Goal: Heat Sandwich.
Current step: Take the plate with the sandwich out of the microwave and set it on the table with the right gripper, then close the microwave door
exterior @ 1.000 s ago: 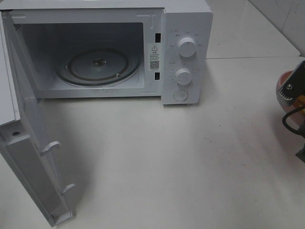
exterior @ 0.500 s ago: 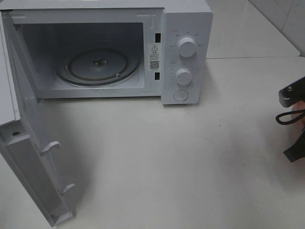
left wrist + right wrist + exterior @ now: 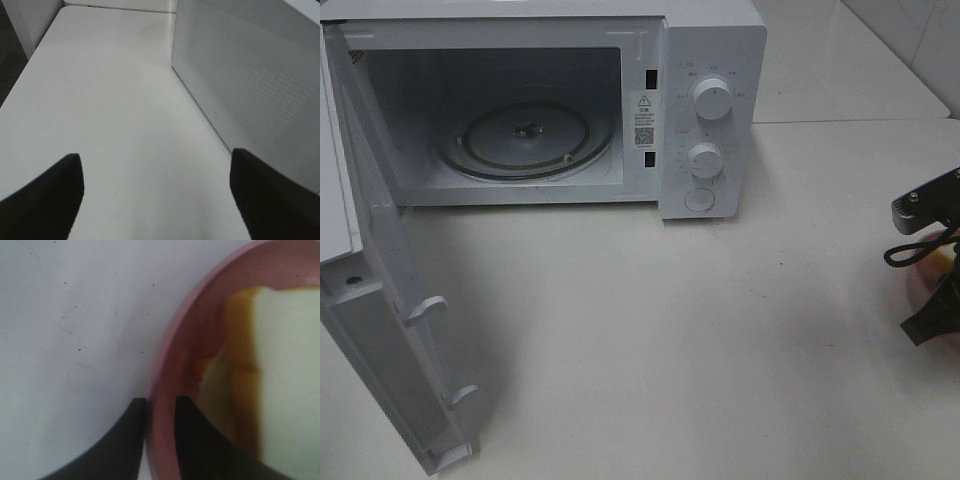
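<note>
Soft pale yellow-and-white triangular sandwich [image 3: 280, 365] judged light, squashable; best carried by round pink plate [image 3: 162, 355]. Rim straddled by right gripper [image 3: 160, 404], clamp undeterminable. Left gripper [image 3: 156, 167] spread wide, empty.

Broad white tabletop [image 3: 670, 340] runs open to the gaping cavity of the boxy white microwave oven [image 3: 715, 45], swung-out white door [image 3: 375, 310] walling the left.

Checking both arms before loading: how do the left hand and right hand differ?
On the left hand the jaws stand wide, nothing between them; on the right hand they sit close, astride the plate rim. The left hand hangs over the table beside the microwave; the right hand is at the plate holding the sandwich. Both have dark fingers.
</note>
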Robot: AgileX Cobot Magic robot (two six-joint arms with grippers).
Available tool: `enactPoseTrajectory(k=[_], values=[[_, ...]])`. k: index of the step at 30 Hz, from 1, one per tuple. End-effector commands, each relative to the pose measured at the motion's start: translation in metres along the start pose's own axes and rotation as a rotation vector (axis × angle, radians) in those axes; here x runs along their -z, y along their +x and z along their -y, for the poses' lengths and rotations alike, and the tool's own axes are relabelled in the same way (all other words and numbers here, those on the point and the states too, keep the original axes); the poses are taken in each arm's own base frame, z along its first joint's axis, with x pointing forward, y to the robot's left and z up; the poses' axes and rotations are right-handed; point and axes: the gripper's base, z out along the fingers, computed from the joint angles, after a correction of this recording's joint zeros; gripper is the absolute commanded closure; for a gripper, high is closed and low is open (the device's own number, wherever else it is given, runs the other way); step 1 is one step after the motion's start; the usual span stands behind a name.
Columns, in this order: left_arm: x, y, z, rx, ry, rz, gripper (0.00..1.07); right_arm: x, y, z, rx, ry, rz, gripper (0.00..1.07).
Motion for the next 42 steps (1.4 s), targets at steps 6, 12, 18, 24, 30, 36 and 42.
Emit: enactPoseTrajectory(k=[6, 12, 18, 24, 30, 36, 42], values=[[0.002, 0.000, -0.001, -0.002, -0.008, 0.031, 0.30, 0.005, -0.002, -0.001, 0.047, -0.017, 0.037, 0.50], [0.002, 0.000, -0.001, -0.002, -0.008, 0.031, 0.30, 0.021, -0.006, 0.001, 0.012, -0.010, 0.117, 0.50], [0.002, 0.000, -0.001, -0.002, -0.008, 0.031, 0.30, 0.041, -0.010, 0.002, -0.081, -0.018, 0.216, 0.50], [0.002, 0.000, -0.001, -0.002, -0.008, 0.031, 0.30, 0.083, -0.028, 0.014, -0.200, -0.039, 0.254, 0.50], [0.002, 0.000, -0.001, -0.002, -0.008, 0.031, 0.30, 0.112, -0.038, 0.022, -0.240, -0.080, 0.131, 0.50], [0.002, 0.000, -0.001, -0.002, -0.008, 0.031, 0.30, 0.131, -0.038, 0.023, -0.282, -0.126, 0.011, 0.50], [0.002, 0.000, -0.001, -0.002, -0.008, 0.031, 0.30, 0.151, -0.023, 0.016, -0.321, -0.208, -0.113, 0.50]])
